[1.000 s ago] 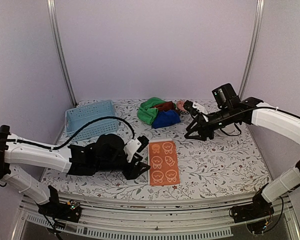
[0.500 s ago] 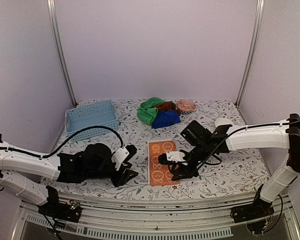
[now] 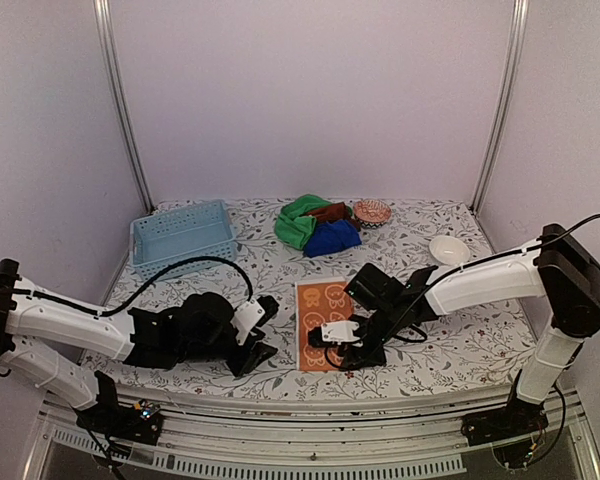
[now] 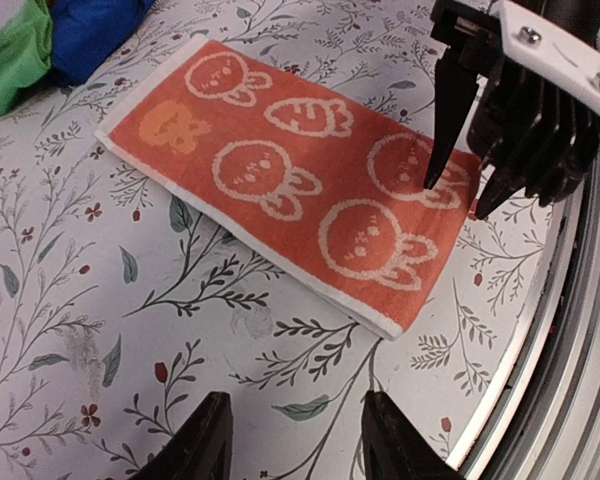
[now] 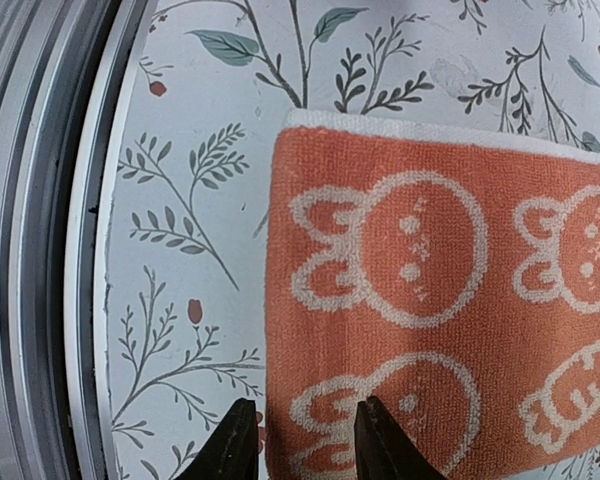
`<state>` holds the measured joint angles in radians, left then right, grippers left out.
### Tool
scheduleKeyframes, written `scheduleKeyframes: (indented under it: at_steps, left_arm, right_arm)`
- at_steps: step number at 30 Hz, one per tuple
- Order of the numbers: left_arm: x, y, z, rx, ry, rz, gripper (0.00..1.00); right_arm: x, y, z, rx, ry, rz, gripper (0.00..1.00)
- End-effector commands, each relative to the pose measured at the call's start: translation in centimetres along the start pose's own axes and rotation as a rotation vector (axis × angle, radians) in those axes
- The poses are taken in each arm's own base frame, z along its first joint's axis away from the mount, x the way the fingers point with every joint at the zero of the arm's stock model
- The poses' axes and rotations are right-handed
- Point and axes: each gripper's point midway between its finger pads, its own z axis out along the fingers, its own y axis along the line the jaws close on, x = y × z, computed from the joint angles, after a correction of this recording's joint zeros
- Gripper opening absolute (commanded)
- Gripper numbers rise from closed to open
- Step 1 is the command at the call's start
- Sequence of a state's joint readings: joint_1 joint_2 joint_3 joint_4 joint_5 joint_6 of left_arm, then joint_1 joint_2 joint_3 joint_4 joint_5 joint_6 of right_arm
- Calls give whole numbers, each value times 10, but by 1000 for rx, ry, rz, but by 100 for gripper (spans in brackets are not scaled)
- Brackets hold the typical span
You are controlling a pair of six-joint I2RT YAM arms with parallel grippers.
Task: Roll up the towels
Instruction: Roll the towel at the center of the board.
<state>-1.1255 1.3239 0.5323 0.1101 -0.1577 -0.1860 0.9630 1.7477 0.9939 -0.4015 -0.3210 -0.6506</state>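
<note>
Our right pincer (image 5: 295, 440) stands spread, holding nothing. It is tipped down so that one finger rests over the orange towel (image 5: 410, 300) and the other over the bare table (image 5: 180, 250), just outside the cloth. We judge it is set this way on purpose. The towel's short edge lies right between the jaws, ready to be nipped and turned over as the first fold of a roll.

From that pincer the towel runs flat and straight away toward the back of the table. That gives a clear length to roll along.

Across the towel from it, our left pincer (image 4: 295, 440) is also spread and empty. It hovers low over the table, just beside the towel's long hemmed edge without touching it. We take it to be waiting there to help at the same end, or to steady the cloth.

Well beyond the far end of the orange towel, the green towel (image 3: 295, 222), blue towel (image 3: 332, 238) and rust-brown towel (image 3: 330, 211) lie heaped together, not yet rolled. The basket (image 3: 180, 235) sits far off on the left pincer's side. The white bowl (image 3: 448, 248) is well behind the right pincer.
</note>
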Motion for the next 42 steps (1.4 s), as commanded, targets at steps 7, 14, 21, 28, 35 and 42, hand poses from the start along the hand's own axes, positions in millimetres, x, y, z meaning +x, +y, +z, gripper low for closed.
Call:
scheduleKeyframes:
  at_steps: [7, 14, 21, 28, 35, 42]
  left_arm:
    - [-13, -4, 1, 14, -40, -37, 47]
    - [-10, -3, -2, 9, -37, -22, 46]
    - [-20, -19, -3, 45, -166, 70, 52]
    - [-44, -63, 21, 167, -253, 246, 55]
    - [-35, -92, 67, 239, -186, 371, 50]
    - [-20, -103, 88, 286, -119, 414, 44]
  right_arm:
    - [22, 8, 19, -25, 52, -3, 35]
    - [37, 2, 30, 1, 116, 28, 26]
    - [23, 11, 7, -180, -6, 117, 8]
    - [20, 17, -3, -441, -108, 263, 4]
    - [24, 9, -4, -557, -136, 370, 3]
    - [31, 7, 2, -571, -113, 402, 3]
